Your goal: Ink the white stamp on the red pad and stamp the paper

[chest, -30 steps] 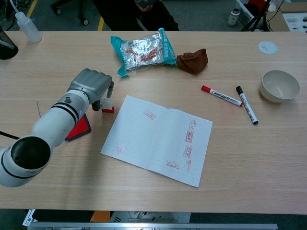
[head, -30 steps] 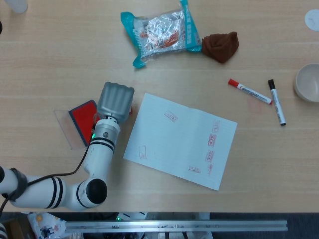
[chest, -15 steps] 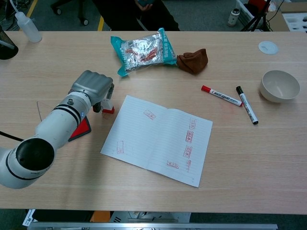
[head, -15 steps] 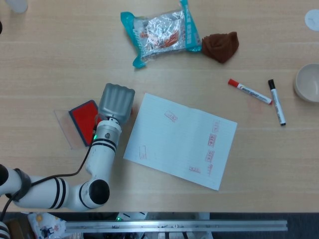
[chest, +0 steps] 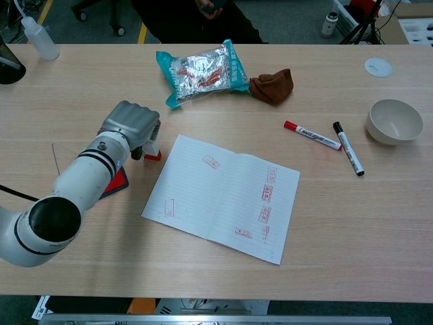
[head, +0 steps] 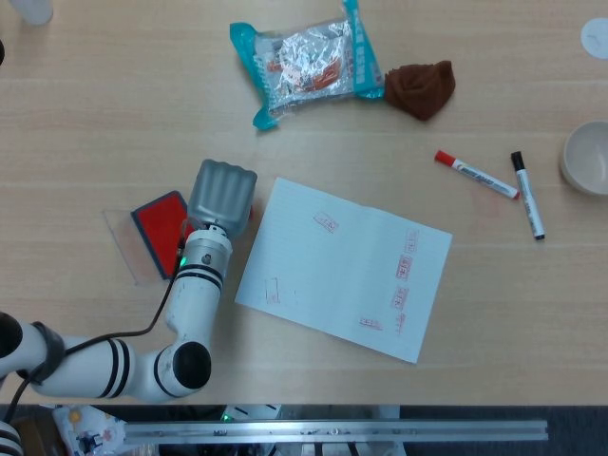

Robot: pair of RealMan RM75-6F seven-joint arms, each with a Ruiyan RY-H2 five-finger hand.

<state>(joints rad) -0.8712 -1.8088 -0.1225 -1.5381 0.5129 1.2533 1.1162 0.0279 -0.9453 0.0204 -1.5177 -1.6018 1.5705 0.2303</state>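
Note:
My left hand [head: 222, 194] [chest: 132, 122] is curled over the white stamp [chest: 151, 152], gripping it from above. Only the stamp's lower part and red base show in the chest view, where the base sits at table level just left of the paper's upper left corner. In the head view my hand hides the stamp. The red pad [head: 156, 226] [chest: 117, 181] lies open just left of my hand, partly under my forearm. The lined paper [head: 342, 267] [chest: 223, 196] lies open in the middle and bears several red stamp marks. My right hand is out of view.
A foil snack bag [head: 307, 59] and a brown cloth [head: 420, 87] lie at the back. A red marker [head: 475, 174], a black marker [head: 528, 194] and a bowl [chest: 395, 122] are to the right. The pad's clear lid [head: 125, 249] lies beside the pad.
My left forearm has swung slightly to the right. The hand and the stamp stay almost where they were, by the paper's corner.

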